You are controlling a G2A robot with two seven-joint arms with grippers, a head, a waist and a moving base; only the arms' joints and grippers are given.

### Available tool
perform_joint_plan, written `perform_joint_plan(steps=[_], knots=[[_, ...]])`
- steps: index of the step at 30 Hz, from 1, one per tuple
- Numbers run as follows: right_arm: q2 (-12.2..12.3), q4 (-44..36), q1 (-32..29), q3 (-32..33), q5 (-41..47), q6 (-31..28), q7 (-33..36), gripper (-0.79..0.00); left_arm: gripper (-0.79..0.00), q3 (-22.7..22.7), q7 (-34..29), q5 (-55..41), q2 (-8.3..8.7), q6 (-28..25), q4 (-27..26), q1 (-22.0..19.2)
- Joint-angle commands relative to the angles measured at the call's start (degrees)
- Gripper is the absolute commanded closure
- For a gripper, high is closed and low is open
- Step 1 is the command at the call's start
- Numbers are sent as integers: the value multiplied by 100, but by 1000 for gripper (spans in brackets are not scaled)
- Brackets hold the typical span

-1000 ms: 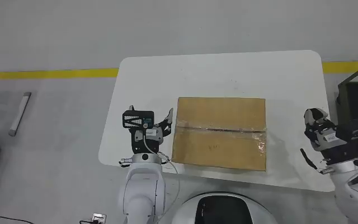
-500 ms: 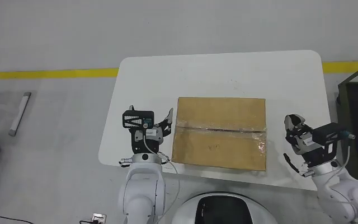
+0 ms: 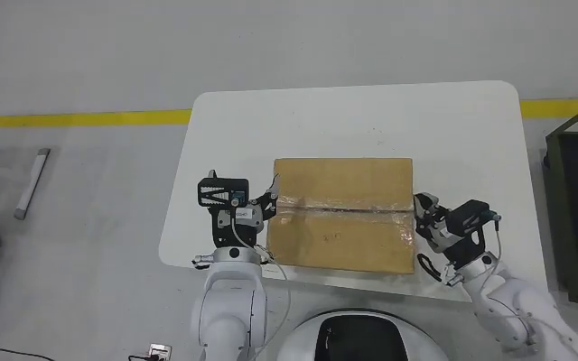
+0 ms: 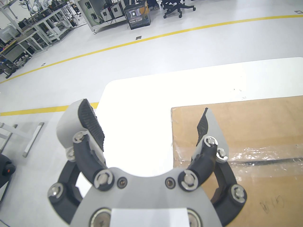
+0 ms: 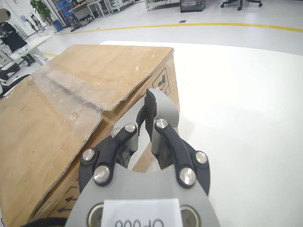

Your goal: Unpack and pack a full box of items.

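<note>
We see left end effector [image 4: 144, 109] gaping wide, empty, at left edge of the box [image 3: 343, 215] | right end effector [image 5: 149, 100] pinched closed, empty, at its right side

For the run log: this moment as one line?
brown taped cardboard box: closed, on white table | left gripper: open, at box end | right gripper: shut, at opposite end

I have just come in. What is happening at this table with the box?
A cardboard box lies closed on the white table, its top seam under clear tape. The robot's left gripper is open at the box's left end, one finger above the top. The right gripper is shut at the right end wall, just below the flap edge. Nothing is unpacked yet.
</note>
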Motion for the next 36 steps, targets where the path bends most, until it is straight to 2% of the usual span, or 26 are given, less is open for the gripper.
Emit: perform_joint_plan(steps=[1,6,11,12,14,17,20,31,36], knots=[[-5,-1,39,-22,-30,41,-27,0,-785,19,58,-88,0,-15,-14,23],[0,-102,-82,178,-96,211,-209,0,-785,296,-47,-376,6,-465,-228,37],[17,-256,-423,733,152,343,-369,0,-785,917,-377,-419,19,-1317,-320,-84],[21,-285,-493,838,202,334,-382,0,-785,1046,-435,-289,24,-1457,-288,-124],[30,-332,-622,1051,235,336,-412,0,-785,1355,-590,-631,1,-1531,-213,-93],[33,-368,-794,1283,309,327,-477,0,-785,1753,-615,-64,19,-1913,30,-242],[30,-361,-892,1443,417,329,-552,0,-785,2038,-777,102,16,-2030,245,-249],[9,-452,-1140,1700,536,283,-678,0,-785,2083,-777,222,17,-2054,277,-283],[1,-455,-1213,1777,525,237,-712,0,-785,2070,-578,-45,24,-2116,461,-259]])
